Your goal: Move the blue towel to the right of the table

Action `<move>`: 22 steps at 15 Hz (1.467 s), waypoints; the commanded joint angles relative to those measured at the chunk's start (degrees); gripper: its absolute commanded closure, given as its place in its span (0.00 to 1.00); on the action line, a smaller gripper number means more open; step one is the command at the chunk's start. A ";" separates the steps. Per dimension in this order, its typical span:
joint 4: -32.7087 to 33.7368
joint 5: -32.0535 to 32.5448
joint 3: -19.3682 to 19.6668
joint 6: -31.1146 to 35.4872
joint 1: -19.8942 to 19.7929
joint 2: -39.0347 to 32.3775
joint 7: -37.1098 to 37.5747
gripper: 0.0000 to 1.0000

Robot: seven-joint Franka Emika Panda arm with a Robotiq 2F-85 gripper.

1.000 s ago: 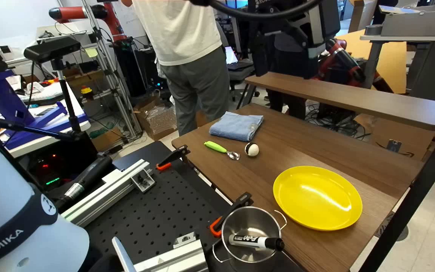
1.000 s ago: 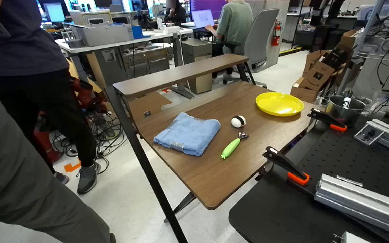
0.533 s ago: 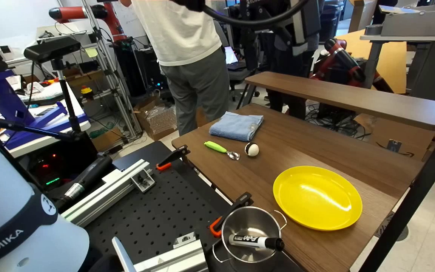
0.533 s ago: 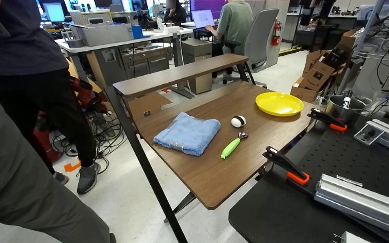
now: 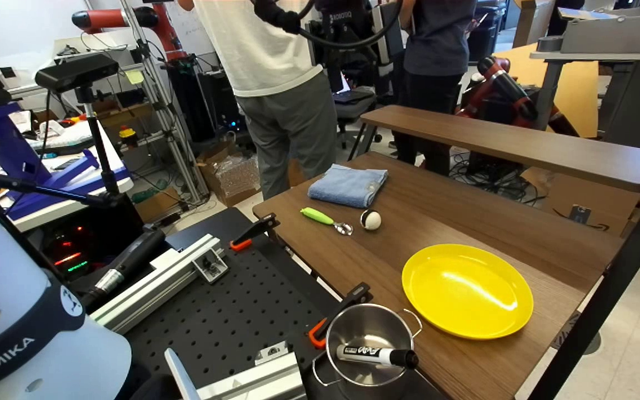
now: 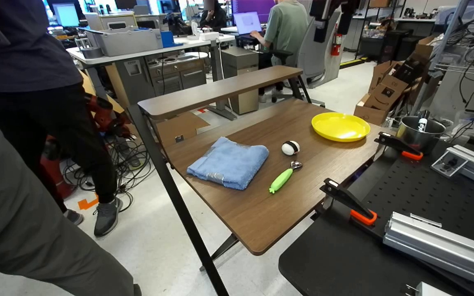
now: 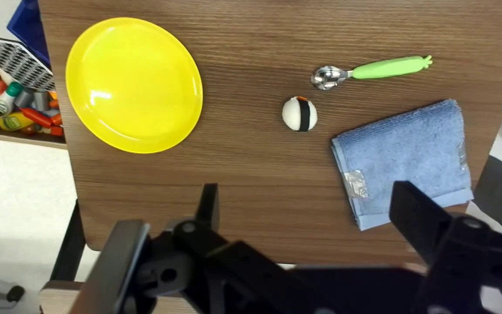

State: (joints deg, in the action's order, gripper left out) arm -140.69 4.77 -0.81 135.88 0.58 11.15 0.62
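While one fingertip [image 7: 414,213] hides part of the blue towel [image 7: 403,152] in the wrist view, I have the claw [image 7: 307,205] spread wide and empty above the table [image 7: 259,174], that single towel below on the same fingertip's side, and one plate [image 7: 133,85], one ball [image 7: 293,114] and one spoon [image 7: 381,69] beyond its tips.

Marker [image 5: 376,356] in pot [image 5: 348,325], yellow plate [image 5: 467,291], spoon [image 7: 373,70]
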 commanded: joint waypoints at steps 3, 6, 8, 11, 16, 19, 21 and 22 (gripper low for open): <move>8.07 -2.17 -1.39 -0.84 1.55 -9.86 -0.99 0.00; 11.63 -3.05 -2.37 -1.39 2.55 -14.88 -1.25 0.00; 13.95 -2.18 -3.24 -1.77 3.41 -18.50 -0.07 0.00; 17.78 -0.96 -4.04 -2.80 4.94 -23.84 1.37 0.00; 23.44 -0.20 -4.13 -3.86 7.38 -31.38 3.44 0.00; 26.51 0.16 -3.78 -5.16 8.95 -35.35 6.12 0.00; 28.24 0.60 -3.53 -5.37 10.08 -37.82 8.08 0.00; 29.07 1.00 -3.41 -5.19 10.70 -39.08 8.86 0.00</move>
State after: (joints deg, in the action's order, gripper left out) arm -115.63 4.09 -5.14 133.52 9.42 -24.53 6.28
